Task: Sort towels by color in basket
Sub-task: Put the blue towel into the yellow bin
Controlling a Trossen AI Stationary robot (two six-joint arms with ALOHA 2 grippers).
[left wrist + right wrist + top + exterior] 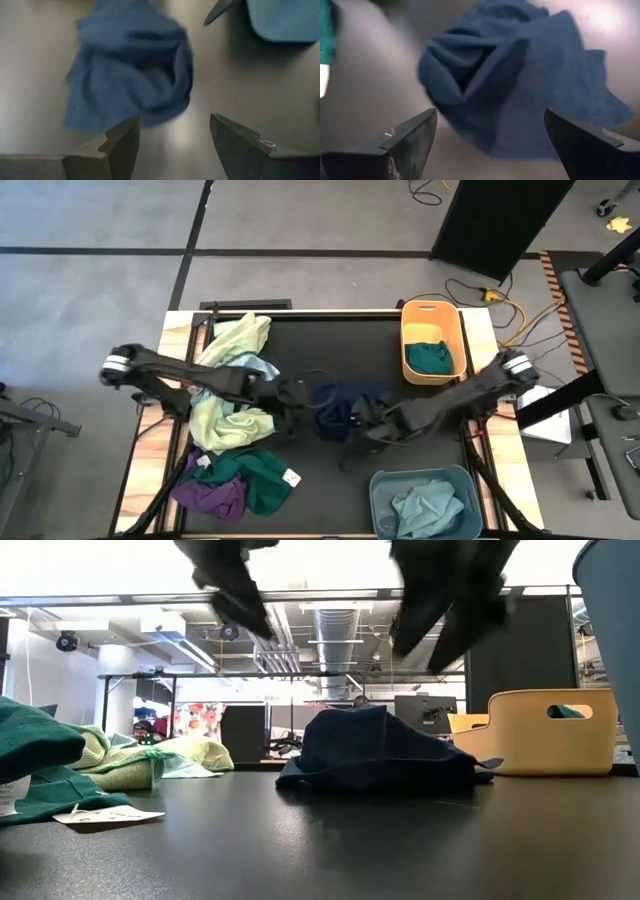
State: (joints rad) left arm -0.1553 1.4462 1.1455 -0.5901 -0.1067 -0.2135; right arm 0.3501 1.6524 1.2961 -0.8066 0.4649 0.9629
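Observation:
A crumpled navy towel (335,412) lies on the black table's middle (380,752). My left gripper (300,395) hovers just left of it, open, the towel ahead of its fingers (172,125). My right gripper (356,422) hovers just right of it, open wide, over the towel's edge (490,117). Pale yellow-green towels (232,380) lie heaped at the table's left. A teal green towel (255,475) and a purple towel (208,495) lie at the near left. A light blue towel (425,505) sits in the blue-grey basket, a teal one (432,358) in the yellow basket.
A yellow basket (410,340) stands at the far right of the table, a blue-grey basket (385,485) at the near right edge. A white tag (105,817) lies by the teal towel. Bare tabletop lies near and far of the navy towel.

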